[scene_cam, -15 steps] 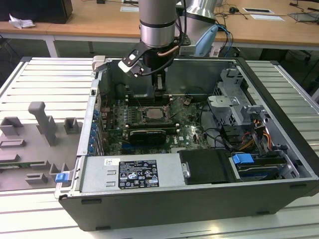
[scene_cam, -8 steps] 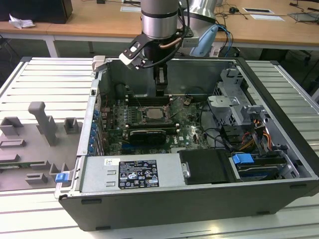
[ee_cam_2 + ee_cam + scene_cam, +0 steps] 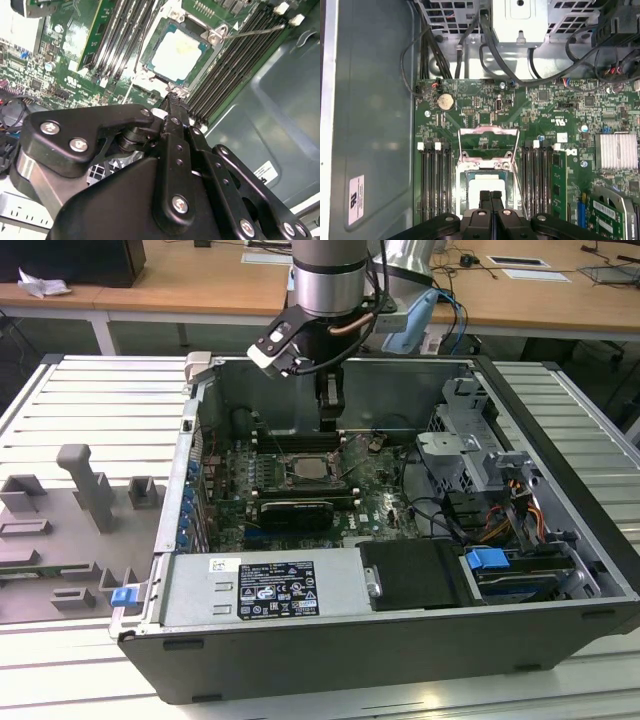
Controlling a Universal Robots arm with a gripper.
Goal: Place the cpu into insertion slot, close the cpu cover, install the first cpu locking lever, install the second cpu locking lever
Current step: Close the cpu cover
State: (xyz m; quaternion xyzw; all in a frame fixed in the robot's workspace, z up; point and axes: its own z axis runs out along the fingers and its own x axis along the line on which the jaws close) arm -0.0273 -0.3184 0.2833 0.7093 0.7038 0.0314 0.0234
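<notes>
- The end effector (image 3: 491,198) had its fingers pressed together, gripping nothing
- In both wrist views its tips hung close over one edge of the cpu (image 3: 481,183)
- The cpu lay flat in the insertion slot (image 3: 461,186)
- The cpu cover (image 3: 489,131) stood swung open at the slot's far side
- The motherboard (image 3: 545,110) lay inside the open computer case (image 3: 400,640) on the counter (image 3: 100,400)

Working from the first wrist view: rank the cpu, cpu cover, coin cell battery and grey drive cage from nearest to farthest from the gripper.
1. cpu: right under the gripper.
2. cpu cover: raised open, just beyond the cpu.
3. coin cell battery: on the green board, further out past the cover.
4. grey drive cage: off the board's far edge, behind the cables.
</notes>
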